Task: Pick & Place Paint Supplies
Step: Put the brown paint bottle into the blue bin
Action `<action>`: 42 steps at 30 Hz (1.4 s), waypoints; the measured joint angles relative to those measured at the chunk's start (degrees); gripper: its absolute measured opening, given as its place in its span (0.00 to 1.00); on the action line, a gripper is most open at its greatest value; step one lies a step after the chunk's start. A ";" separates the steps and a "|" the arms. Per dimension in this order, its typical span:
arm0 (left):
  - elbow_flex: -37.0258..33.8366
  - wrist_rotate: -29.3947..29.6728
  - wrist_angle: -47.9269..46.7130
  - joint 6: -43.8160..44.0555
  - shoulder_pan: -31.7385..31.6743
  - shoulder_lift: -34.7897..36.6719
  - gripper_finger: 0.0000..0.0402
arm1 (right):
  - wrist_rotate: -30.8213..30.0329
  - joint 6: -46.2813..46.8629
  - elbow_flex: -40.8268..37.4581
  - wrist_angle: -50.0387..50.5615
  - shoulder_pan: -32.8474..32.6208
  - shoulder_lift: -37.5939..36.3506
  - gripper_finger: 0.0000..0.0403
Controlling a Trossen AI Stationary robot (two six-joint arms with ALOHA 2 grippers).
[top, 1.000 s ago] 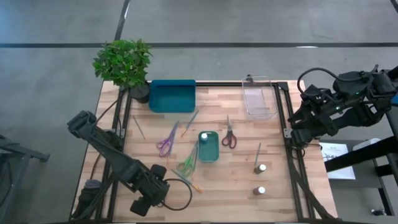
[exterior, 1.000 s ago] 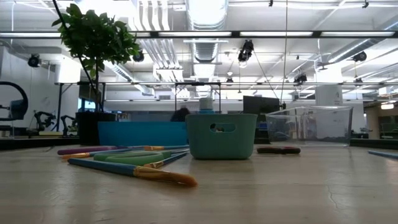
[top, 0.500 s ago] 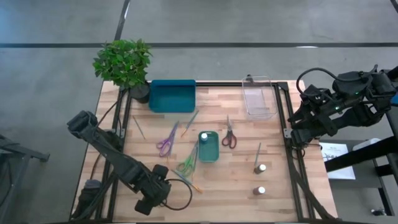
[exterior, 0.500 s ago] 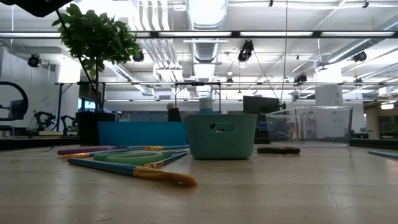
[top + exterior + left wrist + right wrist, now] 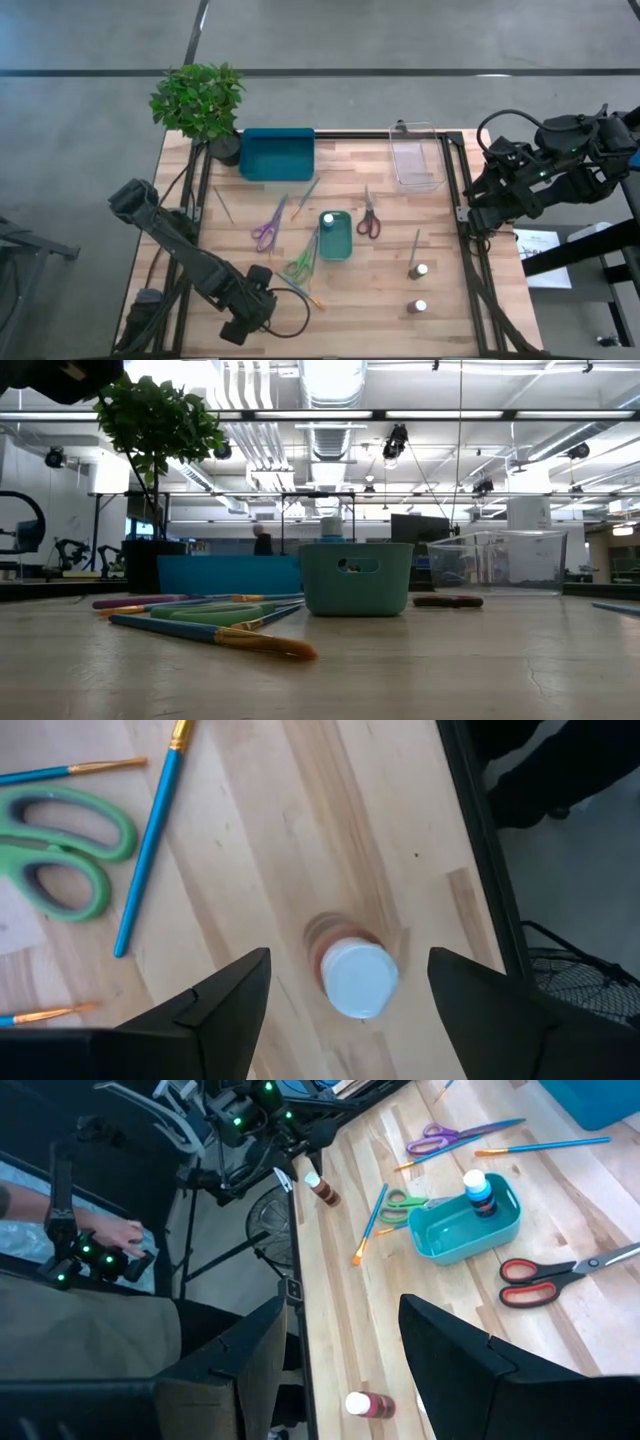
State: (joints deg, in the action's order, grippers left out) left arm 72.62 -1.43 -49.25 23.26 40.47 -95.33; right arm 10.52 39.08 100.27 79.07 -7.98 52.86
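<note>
Slightly shifted since the earlier frames, the left gripper (image 5: 243, 322) is seen at the near left corner of the wooden table (image 5: 480, 300), and a dark part of that arm is now shown in the top left corner of the low view. Its two dark fingers (image 5: 225, 1005) are spread wide above a small round white-capped paint pot (image 5: 352, 976) standing upright near the table's edge; no contact with the pot is shown.

The right gripper (image 5: 340, 1350) is held off the right side of the table, its fingers likewise spread and holding nothing.

A small teal plastic tray (image 5: 336, 236) is placed mid-table, with a second white-capped pot (image 5: 327, 219) standing in it. Two further pots (image 5: 421, 270) (image 5: 419, 306) stand near the right edge, a thin brush (image 5: 415, 245) lying just beyond the farther one. Red-handled scissors (image 5: 368, 218) lie just right of the teal tray, purple-handled scissors (image 5: 269, 226) to its left, and green-handled scissors (image 5: 300, 263) nearer, among blue-handled brushes (image 5: 205, 632).

A larger teal tray (image 5: 277, 153) and a clear plastic tray (image 5: 417, 160) are set along the far edge, with a potted green plant (image 5: 202, 103) at the far left corner.

A person's hand (image 5: 118, 1236) is visible beyond the table in the right wrist view.
</note>
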 joint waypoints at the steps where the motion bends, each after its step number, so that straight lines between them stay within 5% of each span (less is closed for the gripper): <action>1: 0.00 0.03 0.15 0.01 -0.01 0.00 0.69 | 0.00 0.10 -0.01 0.00 0.01 0.00 0.48; 42: -4.57 -0.70 5.34 2.74 1.29 -0.02 0.64 | -0.15 0.80 -0.02 -0.07 0.01 0.00 0.48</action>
State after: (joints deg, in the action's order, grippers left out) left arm 68.05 -2.13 -43.91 26.00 41.76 -95.35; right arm 10.37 39.88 100.25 79.00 -7.97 52.86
